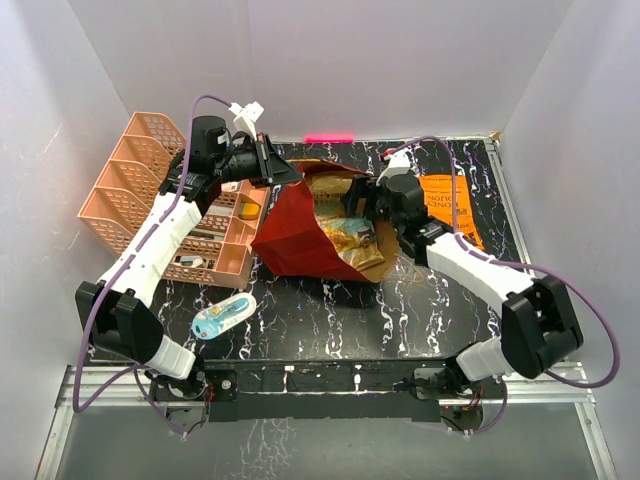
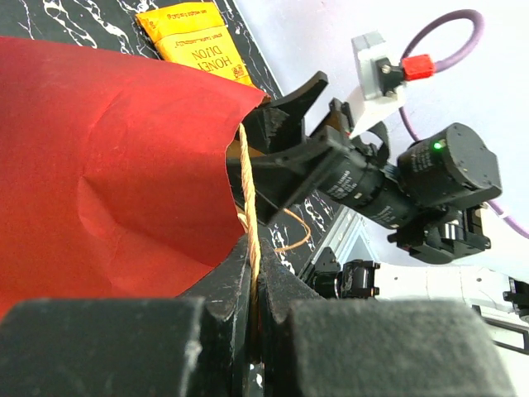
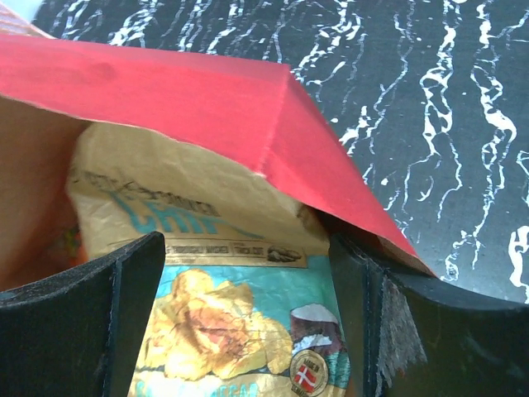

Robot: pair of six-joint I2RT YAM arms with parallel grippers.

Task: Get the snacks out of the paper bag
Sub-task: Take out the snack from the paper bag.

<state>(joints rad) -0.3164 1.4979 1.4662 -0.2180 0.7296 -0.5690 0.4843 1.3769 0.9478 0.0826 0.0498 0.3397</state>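
Observation:
The red paper bag (image 1: 298, 228) lies on its side mid-table, its brown inside and mouth facing right. My left gripper (image 1: 272, 166) is shut on the bag's twine handle (image 2: 245, 178) at the upper rim and holds the mouth up; the wrist view shows the left gripper (image 2: 254, 252) pinching the twine. My right gripper (image 1: 366, 203) is open inside the mouth. Its fingers (image 3: 91, 318) stand on either side of a gold and teal chip packet (image 3: 240, 289), not closed on it. More packets (image 1: 345, 235) show inside. An orange chip bag (image 1: 447, 203) lies on the table to the right.
A pink basket organizer (image 1: 140, 185) stands at the left, close behind my left arm. A blue-white blister pack (image 1: 222, 317) lies on the table in front of it. White walls close in the back and sides.

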